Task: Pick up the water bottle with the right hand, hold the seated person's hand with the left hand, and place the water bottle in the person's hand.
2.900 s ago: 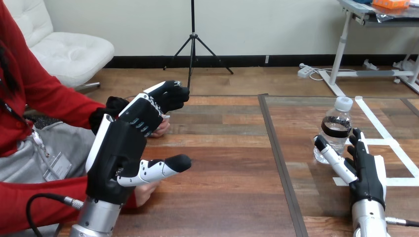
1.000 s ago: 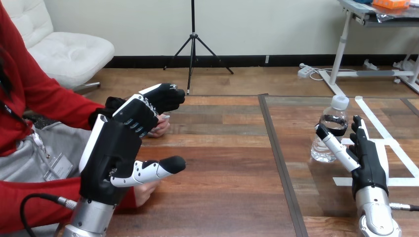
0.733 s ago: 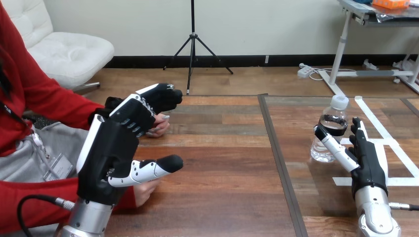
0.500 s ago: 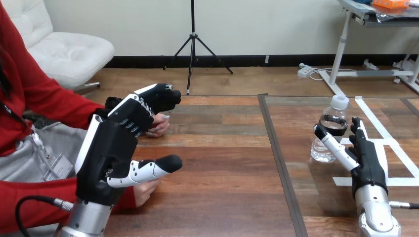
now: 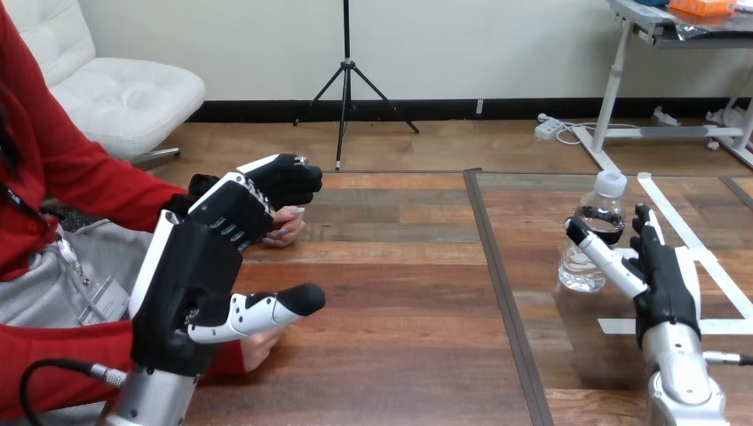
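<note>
Person's far hand (image 5: 286,226) mostly buried under left hand (image 5: 200,266), just fingertips poking out on its right. Can't tell if left hand grips it or only sits over it. Person's near hand (image 5: 256,344) tucked behind same left hand, only sliver showing below. Water bottle (image 5: 593,222): lower right part hidden behind thumb of right hand (image 5: 661,288); touching or gap there, no idea. Left forearm (image 5: 151,399) and right forearm (image 5: 684,390) chopped by bottom edge. Table (image 5: 400,293) runs off right and bottom edges. Person (image 5: 80,186) cut by left edge.

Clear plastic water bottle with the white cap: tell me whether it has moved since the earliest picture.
Yes: the water bottle has shifted slightly left, toward the table's dark seam, away from the white tape.
</note>
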{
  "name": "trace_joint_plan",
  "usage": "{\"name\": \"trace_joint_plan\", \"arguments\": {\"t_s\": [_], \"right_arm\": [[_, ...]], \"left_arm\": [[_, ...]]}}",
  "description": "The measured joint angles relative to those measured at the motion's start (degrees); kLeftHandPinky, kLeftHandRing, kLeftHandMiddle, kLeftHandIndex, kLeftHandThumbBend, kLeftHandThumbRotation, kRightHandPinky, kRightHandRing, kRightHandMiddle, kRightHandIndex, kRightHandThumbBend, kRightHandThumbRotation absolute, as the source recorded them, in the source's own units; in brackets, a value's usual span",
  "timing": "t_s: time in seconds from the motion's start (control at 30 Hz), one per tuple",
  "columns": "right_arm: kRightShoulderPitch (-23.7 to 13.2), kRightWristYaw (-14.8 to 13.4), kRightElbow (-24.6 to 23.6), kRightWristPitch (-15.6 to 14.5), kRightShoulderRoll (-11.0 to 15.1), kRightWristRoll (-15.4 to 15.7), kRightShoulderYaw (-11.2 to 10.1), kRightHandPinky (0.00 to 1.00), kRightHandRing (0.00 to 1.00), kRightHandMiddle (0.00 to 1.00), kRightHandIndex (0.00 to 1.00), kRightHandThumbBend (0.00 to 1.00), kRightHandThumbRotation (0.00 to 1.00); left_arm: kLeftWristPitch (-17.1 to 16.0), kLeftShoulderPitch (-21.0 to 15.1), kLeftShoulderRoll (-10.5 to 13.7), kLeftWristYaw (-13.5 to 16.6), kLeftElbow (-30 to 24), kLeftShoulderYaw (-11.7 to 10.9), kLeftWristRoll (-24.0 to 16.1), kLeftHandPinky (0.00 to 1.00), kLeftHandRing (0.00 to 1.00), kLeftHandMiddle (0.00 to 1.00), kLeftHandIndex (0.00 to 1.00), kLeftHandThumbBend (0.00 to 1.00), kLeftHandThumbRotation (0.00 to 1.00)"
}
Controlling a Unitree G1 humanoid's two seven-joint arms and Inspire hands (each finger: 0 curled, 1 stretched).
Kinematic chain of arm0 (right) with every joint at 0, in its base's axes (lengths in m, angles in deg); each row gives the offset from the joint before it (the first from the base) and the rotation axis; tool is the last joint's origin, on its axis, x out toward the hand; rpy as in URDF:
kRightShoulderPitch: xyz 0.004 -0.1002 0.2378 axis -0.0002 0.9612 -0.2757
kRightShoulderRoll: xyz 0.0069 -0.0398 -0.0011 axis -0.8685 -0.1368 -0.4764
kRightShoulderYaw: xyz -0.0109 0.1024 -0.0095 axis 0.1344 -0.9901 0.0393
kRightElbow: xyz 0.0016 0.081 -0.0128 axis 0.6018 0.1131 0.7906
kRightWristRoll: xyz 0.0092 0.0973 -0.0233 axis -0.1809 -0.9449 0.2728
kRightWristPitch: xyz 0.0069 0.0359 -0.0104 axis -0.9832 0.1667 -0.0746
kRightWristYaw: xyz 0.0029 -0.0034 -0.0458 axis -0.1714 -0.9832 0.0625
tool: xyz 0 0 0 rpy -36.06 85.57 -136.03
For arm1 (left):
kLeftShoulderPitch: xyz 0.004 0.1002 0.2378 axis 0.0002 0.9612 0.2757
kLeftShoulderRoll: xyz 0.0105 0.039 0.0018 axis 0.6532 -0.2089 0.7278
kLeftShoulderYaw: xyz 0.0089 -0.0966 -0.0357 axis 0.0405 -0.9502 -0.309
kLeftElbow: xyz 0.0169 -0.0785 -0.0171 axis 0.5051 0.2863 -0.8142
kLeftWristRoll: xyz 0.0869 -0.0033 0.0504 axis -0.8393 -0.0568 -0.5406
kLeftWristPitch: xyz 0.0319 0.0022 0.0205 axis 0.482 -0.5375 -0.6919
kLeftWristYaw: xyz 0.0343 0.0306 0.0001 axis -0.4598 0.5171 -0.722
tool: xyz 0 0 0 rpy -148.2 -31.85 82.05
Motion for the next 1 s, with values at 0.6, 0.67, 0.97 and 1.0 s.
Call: {"name": "trace_joint_plan", "arguments": {"t_s": [0.6,0.67,0.97,1.0], "right_arm": [[-2.9,-0.7,0.6,-2.9,0.5,1.1,0.1,1.00,1.00,1.00,1.00,1.00,0.53],[-3.1,-0.7,0.6,-3.4,0.5,1.2,0.1,1.00,1.00,1.00,1.00,1.00,0.53],[-3.5,-0.4,1.1,-4.9,0.4,1.1,0.1,1.00,1.00,1.00,1.00,1.00,0.51],[-3.6,-0.3,1.2,-5.2,0.4,1.1,0.1,1.00,1.00,1.00,1.00,1.00,0.51]], "left_arm": [[0.0,3.2,0.5,-0.3,-2.6,-1.0,0.2,0.73,0.75,0.74,0.73,1.00,0.34],[0.0,3.6,0.6,-0.3,-2.9,-1.0,0.2,0.72,0.75,0.74,0.73,1.00,0.34],[0.2,5.2,0.8,-0.4,-4.4,-1.1,0.8,0.72,0.74,0.74,0.73,1.00,0.33],[0.2,5.4,0.8,-0.4,-4.5,-1.1,0.9,0.72,0.74,0.74,0.73,1.00,0.33]]}}
